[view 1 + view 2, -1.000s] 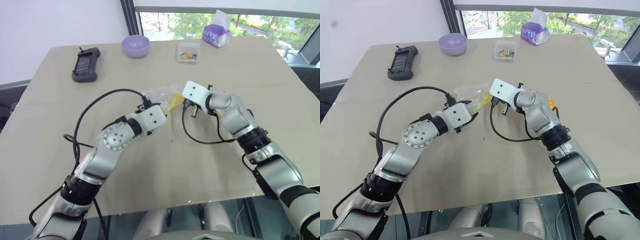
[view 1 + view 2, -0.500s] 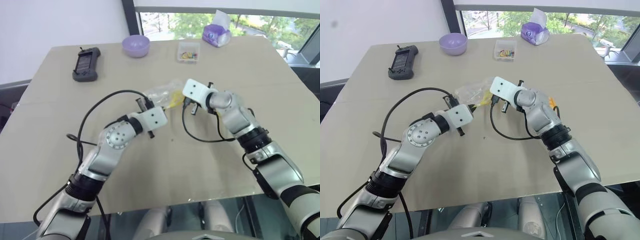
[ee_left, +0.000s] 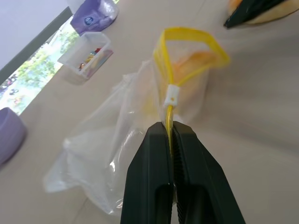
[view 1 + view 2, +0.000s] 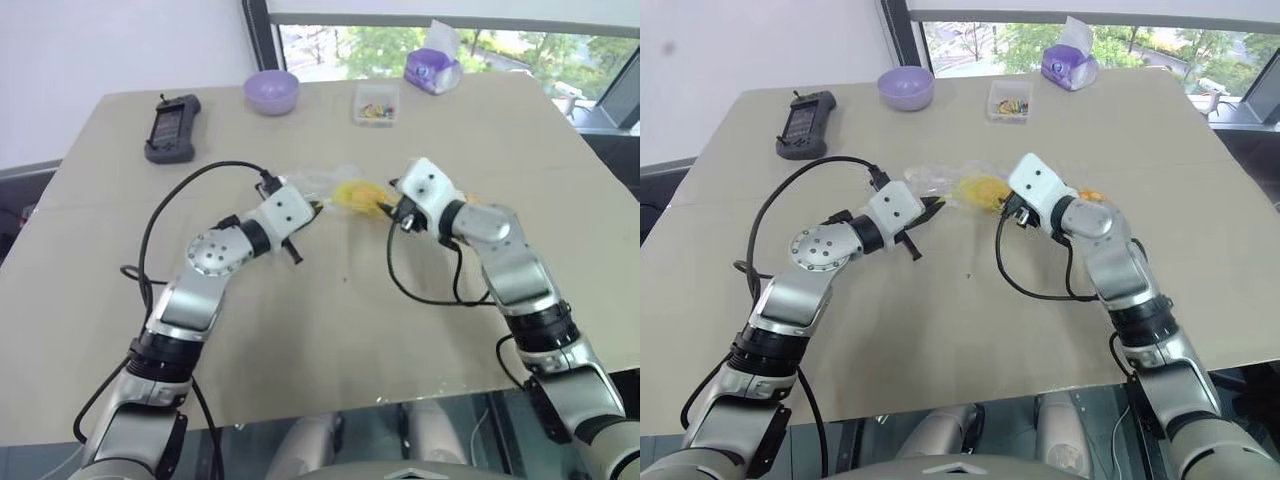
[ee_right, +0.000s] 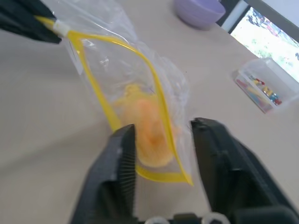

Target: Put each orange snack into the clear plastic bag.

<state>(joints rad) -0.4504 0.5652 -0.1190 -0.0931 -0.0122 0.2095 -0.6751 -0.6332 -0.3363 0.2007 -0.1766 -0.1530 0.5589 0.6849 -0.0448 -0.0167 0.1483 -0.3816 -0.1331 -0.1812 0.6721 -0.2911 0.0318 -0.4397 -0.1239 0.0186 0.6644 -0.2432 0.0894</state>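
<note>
Orange snacks: one (image 5: 148, 133) already sits inside the clear plastic bag (image 4: 325, 187) mid-table. Left end effector (image 3: 171, 140) is clamped on the bag's yellow zip strip; right end effector (image 5: 161, 137) is parted, empty. Another snack (image 4: 1090, 196), beside the right arm, remains unbagged.

Arms: two, silver-grey metal shells with black bands at the joints. Left arm carries a round silver disc with small dark screw holes behind the pincer. Wrist blocks: white, boxy, one behind each pincer. Cables: black, looping loose from each wrist block. Left pincer (image 3: 172, 140) and right pincer (image 5: 161, 144): matt black fingers, right pads ribbed.
</note>
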